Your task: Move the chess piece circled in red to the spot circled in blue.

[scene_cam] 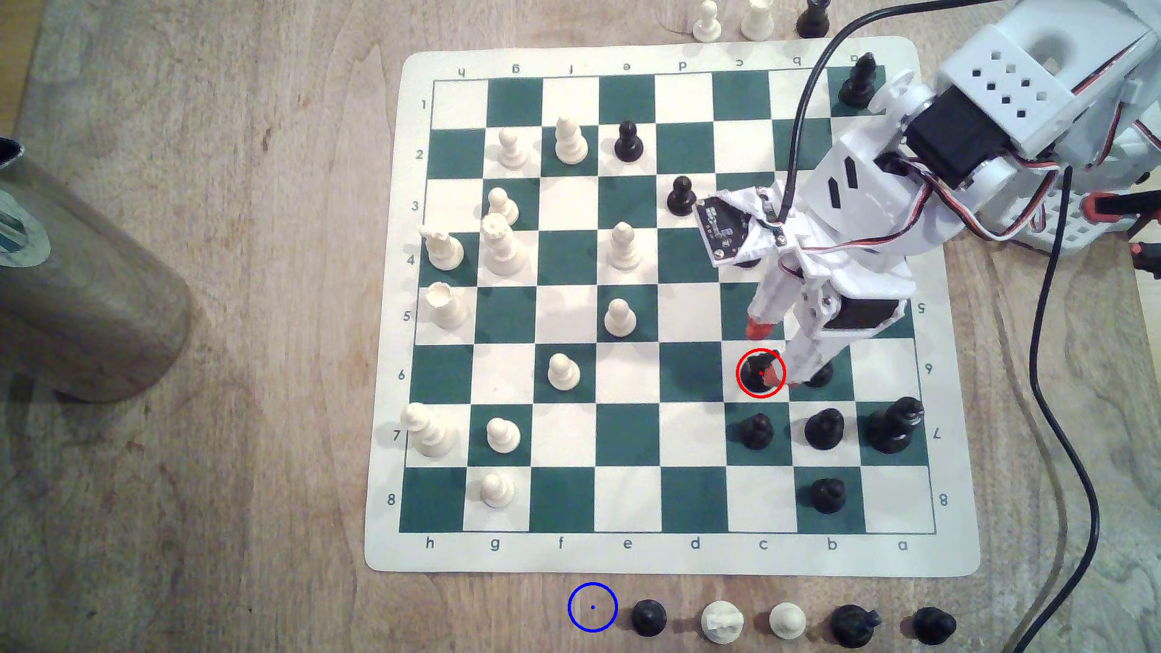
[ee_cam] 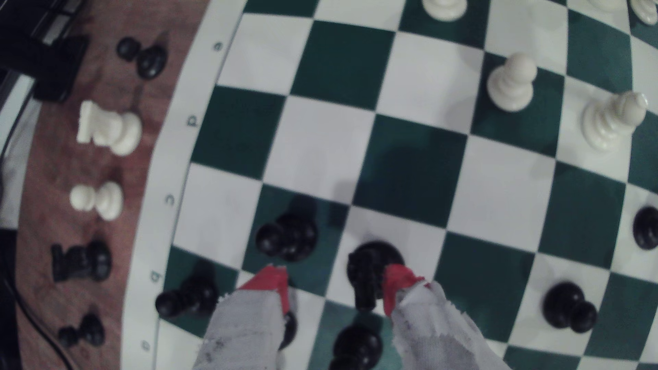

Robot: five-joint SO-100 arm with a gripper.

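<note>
Your chess piece is short, glossy black, with a lumpy top, standing upright on a white square in the board's row 6, column c, ringed in red. Your spot is bare light-brown wood just off the board's lettered edge, ringed in blue.

Exterior view bright, soft shadows, slightly hazy; wrist view dimmer, blurred, board lines bowed toward edges

White arm, black servos, red-tipped pincer.

Light-brown wooden table, chess mat on it, captured pieces beside the blue-ringed spot
</note>
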